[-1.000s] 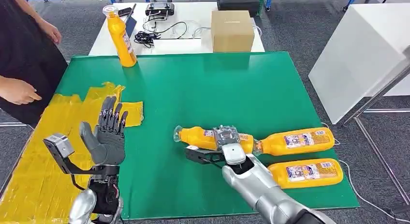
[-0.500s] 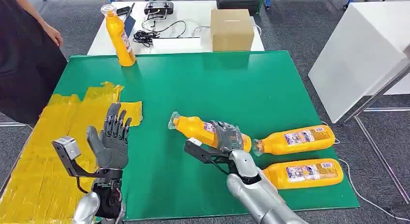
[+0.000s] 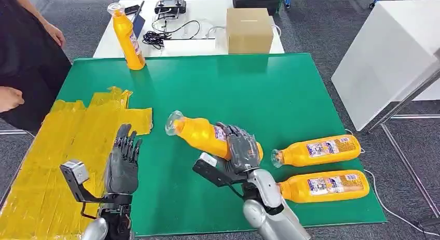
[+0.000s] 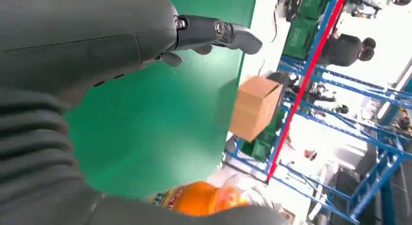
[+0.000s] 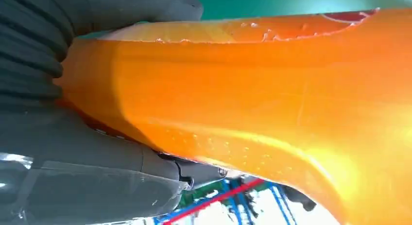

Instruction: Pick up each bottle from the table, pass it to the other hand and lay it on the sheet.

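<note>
Here the right robot hand (image 3: 239, 148) grips an orange bottle (image 3: 207, 136) around its body, fingers wrapped over the label, and holds it above the green bench (image 3: 249, 95). The bottle is tilted, its clear-capped neck pointing up and toward the robot's left, its base showing past the fingers. In the right wrist view the orange bottle (image 5: 252, 98) sits pressed against the grey palm and thumb of the right robot hand (image 5: 97, 152).

The left robot hand (image 3: 123, 162) is raised with its fingers straight and spread, holding nothing, near the edge of the yellow sheet (image 3: 57, 146) that covers the bench's left side. The left wrist view looks past the left robot hand (image 4: 87, 45) across the green surface toward the cardboard box (image 4: 256, 107).

Two more orange bottles lie on their sides to the robot's right, one nearer the far side (image 3: 316, 150) and one nearer the robot (image 3: 324, 185), close together and roughly parallel, caps pointing left. A fourth orange bottle (image 3: 126, 38) stands upright at the far left corner of the bench. Behind it a white table (image 3: 207, 40) carries the cardboard box (image 3: 249, 30) and black cables (image 3: 155, 39). A person in dark clothing (image 3: 23, 58) stands at the left, one hand (image 3: 9, 99) near the sheet.
</note>
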`<state>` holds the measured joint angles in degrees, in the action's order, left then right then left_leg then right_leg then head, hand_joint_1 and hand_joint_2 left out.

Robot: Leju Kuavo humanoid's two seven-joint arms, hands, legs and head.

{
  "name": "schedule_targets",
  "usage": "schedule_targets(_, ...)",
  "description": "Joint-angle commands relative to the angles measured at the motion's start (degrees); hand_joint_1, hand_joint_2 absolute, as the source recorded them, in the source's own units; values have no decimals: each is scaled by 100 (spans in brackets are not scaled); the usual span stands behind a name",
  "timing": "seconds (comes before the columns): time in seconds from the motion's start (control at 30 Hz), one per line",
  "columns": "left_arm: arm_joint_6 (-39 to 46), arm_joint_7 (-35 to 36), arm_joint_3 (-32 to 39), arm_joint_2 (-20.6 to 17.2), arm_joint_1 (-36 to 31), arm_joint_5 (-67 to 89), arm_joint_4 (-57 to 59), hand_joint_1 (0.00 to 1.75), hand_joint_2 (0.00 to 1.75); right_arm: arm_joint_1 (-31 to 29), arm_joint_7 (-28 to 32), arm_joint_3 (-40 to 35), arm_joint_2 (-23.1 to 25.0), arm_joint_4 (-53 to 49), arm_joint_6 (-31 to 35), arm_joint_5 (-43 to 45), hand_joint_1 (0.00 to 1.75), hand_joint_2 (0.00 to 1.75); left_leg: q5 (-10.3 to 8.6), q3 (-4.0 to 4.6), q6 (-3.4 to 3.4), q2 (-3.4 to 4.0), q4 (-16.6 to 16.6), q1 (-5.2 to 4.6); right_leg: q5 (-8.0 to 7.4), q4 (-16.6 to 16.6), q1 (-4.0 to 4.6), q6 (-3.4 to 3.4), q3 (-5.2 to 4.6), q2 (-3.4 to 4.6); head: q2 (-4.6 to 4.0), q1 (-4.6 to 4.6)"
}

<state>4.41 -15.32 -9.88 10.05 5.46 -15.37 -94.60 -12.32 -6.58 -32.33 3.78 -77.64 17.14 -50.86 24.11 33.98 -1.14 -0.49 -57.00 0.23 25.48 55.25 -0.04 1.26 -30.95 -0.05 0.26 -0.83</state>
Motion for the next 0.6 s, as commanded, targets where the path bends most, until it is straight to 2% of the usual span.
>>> schedule_targets(0.03,-99,-5,116,-49,19,-77,47,0,175,-94,-50,-476,-145,-330,-39,-24,175,175,8,-17,5,4,2,3,6,-5,3,0,17,2,0,2)
schedule_targets(0.13,-183,18,108,-57,12,-155,59,0,175,-158,-49,-527,-168,-236,-105,-5,175,175,4,-10,2,4,3,0,2,-4,0,1,10,4,0,0)
schedule_targets(0.43,-1452,190,40,-166,40,-1214,158,0,175,-614,-32,-753,133,334,-193,300,175,175,10,-26,6,19,5,4,3,-8,5,0,24,16,0,2)
schedule_targets(0.6,-1799,186,113,-141,-15,-1384,322,0,175,-692,-15,-785,233,474,-225,388,175,175,4,-19,4,10,8,1,1,-8,1,0,17,9,0,0)
